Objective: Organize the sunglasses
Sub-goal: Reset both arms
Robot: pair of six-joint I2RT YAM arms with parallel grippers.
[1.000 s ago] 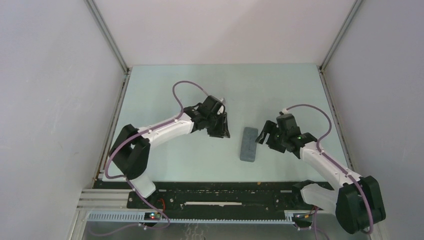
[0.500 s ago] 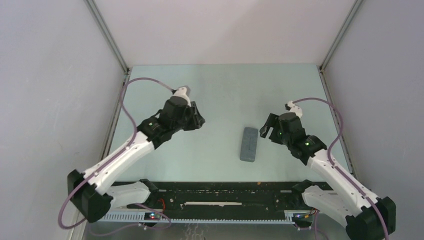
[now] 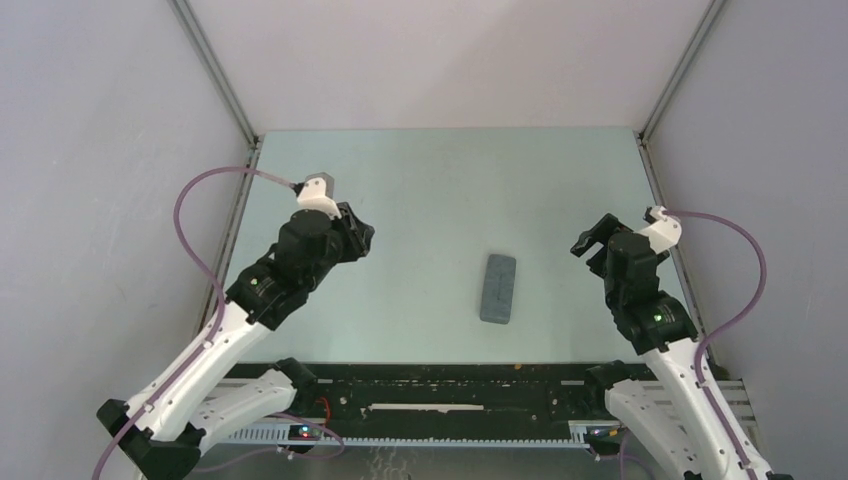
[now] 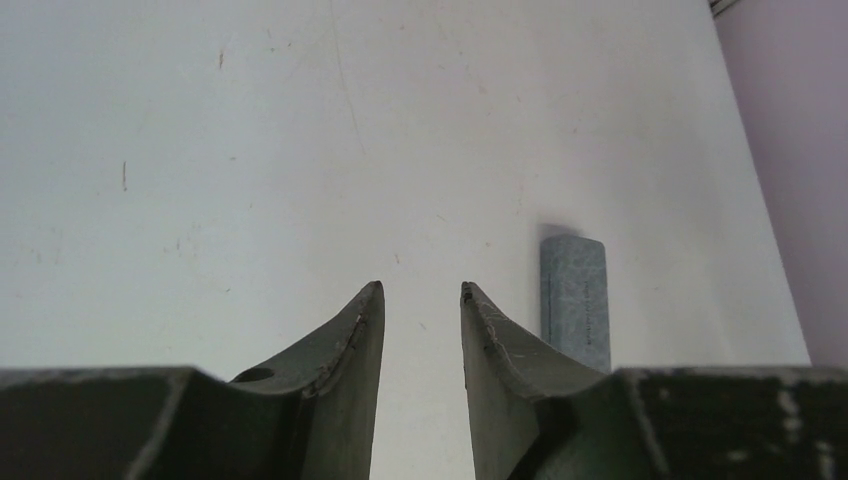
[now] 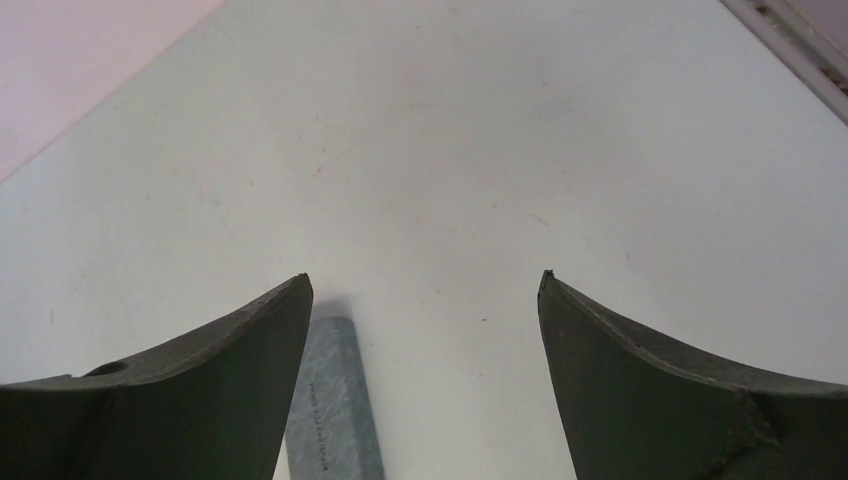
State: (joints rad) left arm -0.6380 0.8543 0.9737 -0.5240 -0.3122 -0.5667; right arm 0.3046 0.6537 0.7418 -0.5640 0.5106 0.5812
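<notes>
Sunglasses show in no view; I cannot tell where they are. A slate-grey, matte oblong case (image 3: 498, 288) with rounded ends lies flat on the smooth pale table (image 3: 420, 180), between the narrowly parted, empty left gripper (image 4: 420, 290) and the wide-spread, empty right gripper (image 5: 425, 280).

Light's soft and even here, so we get a bright pale table (image 3: 430, 180) with only faint shadows. Our wrist views look a bit washed out, and the grey case (image 4: 575, 300) smears blurry at its far end.
</notes>
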